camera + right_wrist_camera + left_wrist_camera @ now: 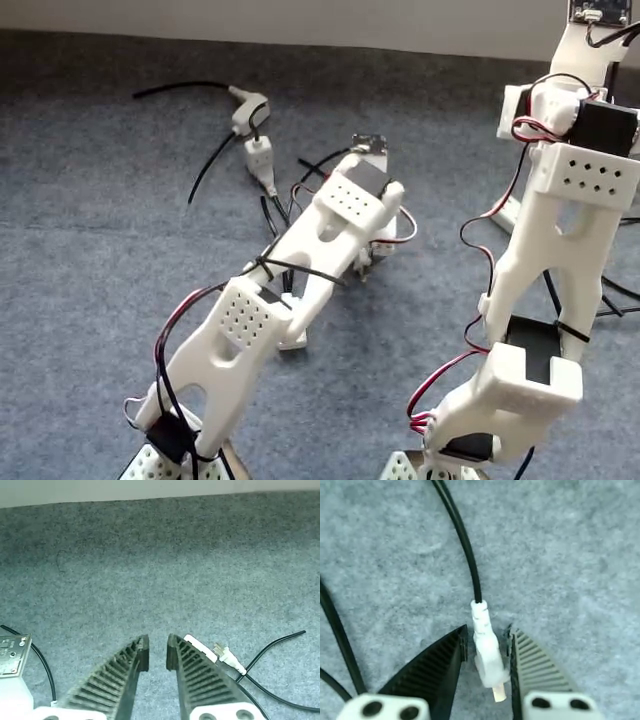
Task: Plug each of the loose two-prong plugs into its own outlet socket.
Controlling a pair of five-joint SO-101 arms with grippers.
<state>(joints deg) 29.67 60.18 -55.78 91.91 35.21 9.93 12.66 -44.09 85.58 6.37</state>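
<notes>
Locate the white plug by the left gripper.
In the left wrist view, the white plug lies on the grey carpet between the open fingers of the left gripper, its black cord leading away.

L arm (300,250) lies stretched out long & low, running diagonally from its base at the near edge toward the middle, wrist pitched down. The L gripper (487,635) points almost straight down w/ its ribbed jaws spread apart in a V. R arm (560,230) stands tall & folded, lower link approx. upright, upper link rising to the far corner, and the R gripper (158,645) angles down & fwd, jaws parted by just a narrow gap.
</notes>
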